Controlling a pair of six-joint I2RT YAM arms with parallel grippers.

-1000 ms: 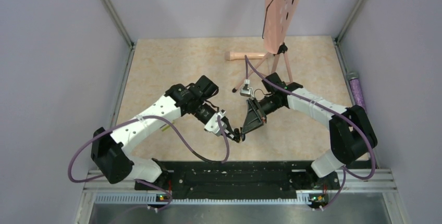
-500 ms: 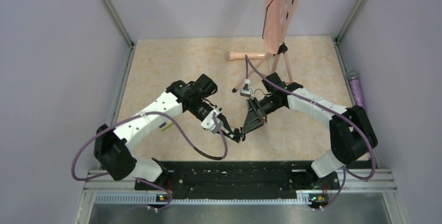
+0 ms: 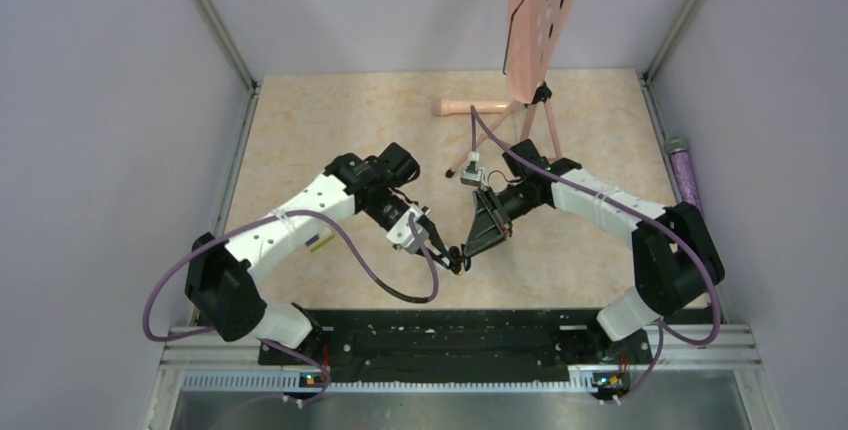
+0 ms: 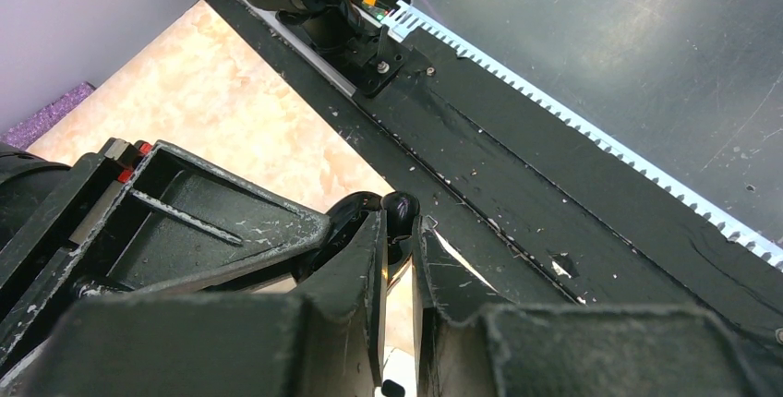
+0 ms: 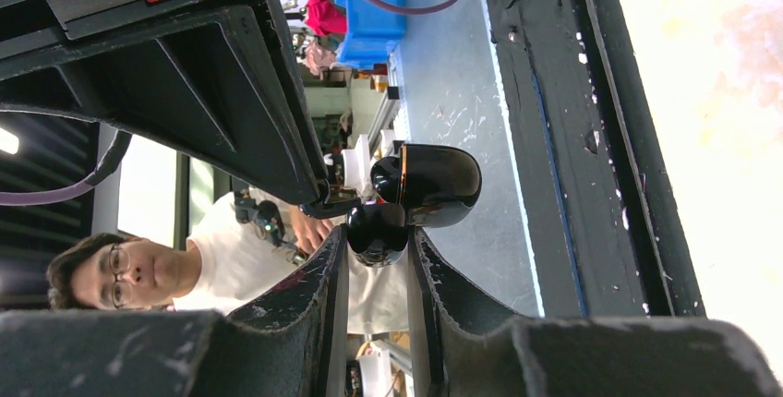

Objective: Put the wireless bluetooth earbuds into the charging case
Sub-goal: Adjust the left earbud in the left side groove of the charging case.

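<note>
Both grippers meet fingertip to fingertip well above the table's near middle. My right gripper is shut on the glossy black charging case, whose rounded lid stands open above the fingers. My left gripper is shut on one small black earbud, held right against the case. In the right wrist view the left gripper's fingertips touch the case's opening. No other earbud shows.
A pink perforated board on a stand rises at the back right. A purple roller lies along the right wall. A small yellow-and-purple block sits under the left arm. The black base rail runs along the near edge.
The left arm's elbow and forearm have swung a little to the right, while its fingertips stayed at the case. The right arm has not moved.
</note>
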